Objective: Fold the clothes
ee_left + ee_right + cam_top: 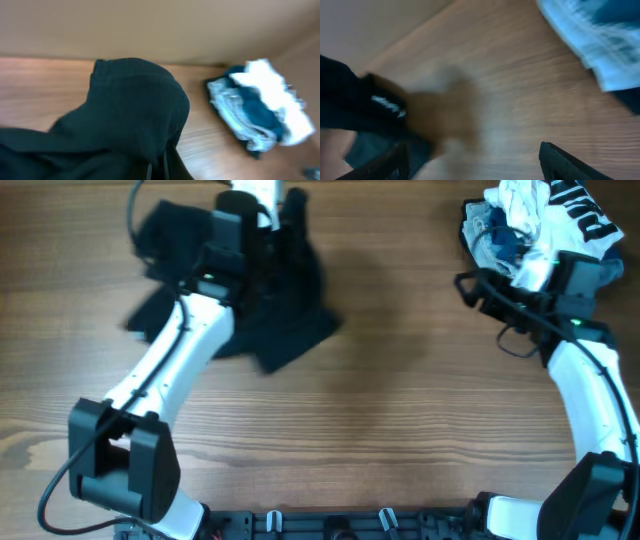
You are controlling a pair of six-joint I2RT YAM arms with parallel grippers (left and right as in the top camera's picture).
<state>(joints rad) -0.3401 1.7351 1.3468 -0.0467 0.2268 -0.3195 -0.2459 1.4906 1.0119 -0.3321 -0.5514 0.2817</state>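
The clothes, a limp black garment, hang from my left gripper over the back left of the table. My left gripper is shut on a fold of it. In the left wrist view the black fabric rises in a hump and its lower edge is pinched between the closed jaws of the left gripper. My right gripper hovers open at the right, beside the heap and far from the garment. The blurred right wrist view shows the right gripper spread wide over bare wood, with the black garment at the left.
A heap of white, black-lettered and light-blue clothes sits at the back right corner, also in the left wrist view as a heap and in the right wrist view as a heap. Wooden table stretches between both arms.
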